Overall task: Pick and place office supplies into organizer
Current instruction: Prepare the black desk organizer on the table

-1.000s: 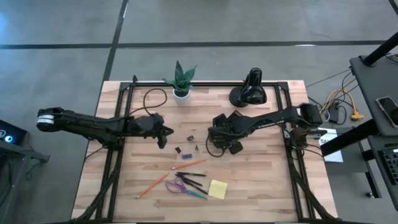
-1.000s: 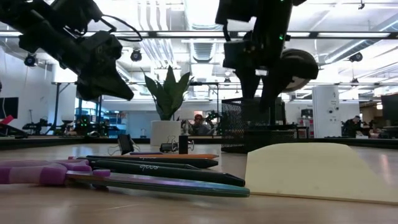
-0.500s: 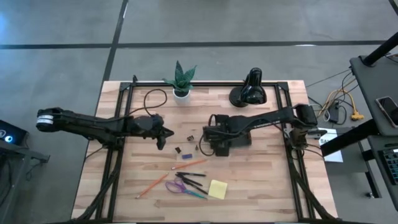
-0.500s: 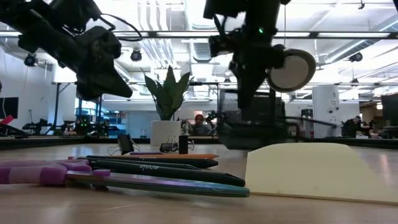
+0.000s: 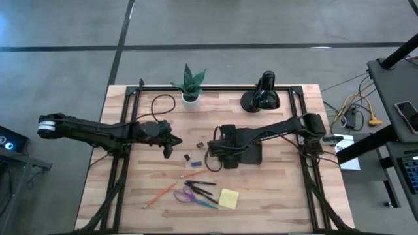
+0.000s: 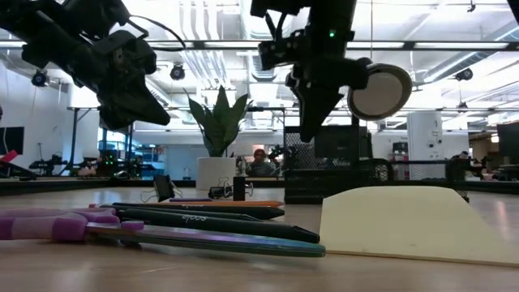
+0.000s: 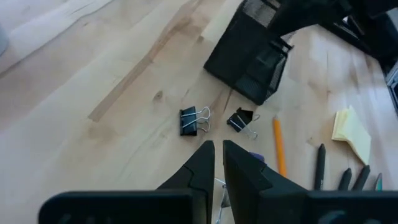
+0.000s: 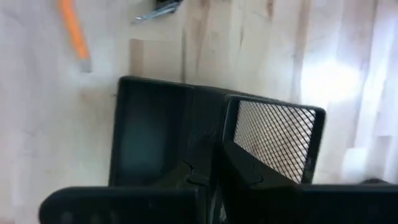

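Organizer (image 5: pixel 245 151) sits mid-worktop; the right gripper (image 5: pixel 225 145) above it has fingers pressed together. Left gripper (image 5: pixel 171 145) hovers nearby over the clips (image 7: pixel 194 119), fingers together, empty.

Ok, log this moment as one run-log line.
right gripper: shut, at organizer | left gripper: shut, empty, hovering | scissors, sticky pad: not yet in organizer

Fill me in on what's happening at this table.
Two robot arms are sorting office supplies into a black mesh organizer standing mid-table. The right gripper is shut on one of the organizer's walls. The left gripper is shut and empty above two binder clips. The scissors, pens, pencils and sticky-note pad all lie loose on the table; nothing is seen put away.
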Robot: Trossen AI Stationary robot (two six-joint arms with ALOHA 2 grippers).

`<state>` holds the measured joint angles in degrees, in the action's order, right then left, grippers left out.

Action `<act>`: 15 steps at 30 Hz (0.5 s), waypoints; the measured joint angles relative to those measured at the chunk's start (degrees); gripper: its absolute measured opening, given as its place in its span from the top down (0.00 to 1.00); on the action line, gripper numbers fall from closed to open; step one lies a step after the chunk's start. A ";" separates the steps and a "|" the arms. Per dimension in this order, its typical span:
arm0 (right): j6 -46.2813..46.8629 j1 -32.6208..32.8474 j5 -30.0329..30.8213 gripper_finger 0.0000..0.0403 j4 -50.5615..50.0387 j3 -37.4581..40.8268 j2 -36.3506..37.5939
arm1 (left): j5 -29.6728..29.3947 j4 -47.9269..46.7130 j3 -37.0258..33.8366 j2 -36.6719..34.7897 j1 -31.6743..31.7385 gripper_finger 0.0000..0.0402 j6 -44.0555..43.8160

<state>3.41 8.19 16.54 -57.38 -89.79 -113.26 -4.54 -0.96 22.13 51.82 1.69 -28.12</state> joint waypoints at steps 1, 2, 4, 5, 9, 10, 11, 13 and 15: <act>-0.25 0.18 0.66 0.98 -0.07 -0.69 -0.27 | 0.00 -0.13 0.00 0.00 0.02 0.96 0.02; -0.81 0.31 0.66 0.97 -0.14 -1.40 -0.47 | 0.00 -0.15 0.00 0.00 0.02 0.96 0.02; -0.78 0.55 -0.16 0.96 0.05 -2.60 -0.59 | 0.00 -0.31 0.00 0.00 0.02 0.96 0.02; -0.82 0.60 -0.68 0.94 0.04 -2.86 -0.59 | 0.00 -0.38 0.00 0.00 0.07 0.96 0.06; 0.06 0.44 -1.51 0.83 -1.05 -3.17 -0.59 | 0.00 -0.58 0.00 0.00 0.07 0.96 0.56; 0.77 0.41 -1.33 0.80 -1.10 -3.09 -0.59 | 0.01 -0.56 0.00 0.00 0.07 0.96 0.57; 1.47 0.43 -0.75 0.77 -1.34 -3.07 -0.59 | 0.00 -0.60 0.00 0.00 0.07 0.96 0.57; 2.43 0.48 1.53 0.71 -2.55 -3.46 -0.59 | 0.07 -0.57 0.00 0.00 0.07 0.96 0.57; 2.87 0.50 3.68 0.66 -5.04 -4.95 -0.59 | 0.84 -0.59 0.00 0.00 0.07 0.96 0.55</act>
<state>6.28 8.69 20.22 -62.43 -94.74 -113.84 -3.70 -1.55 22.13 51.81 1.76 -27.57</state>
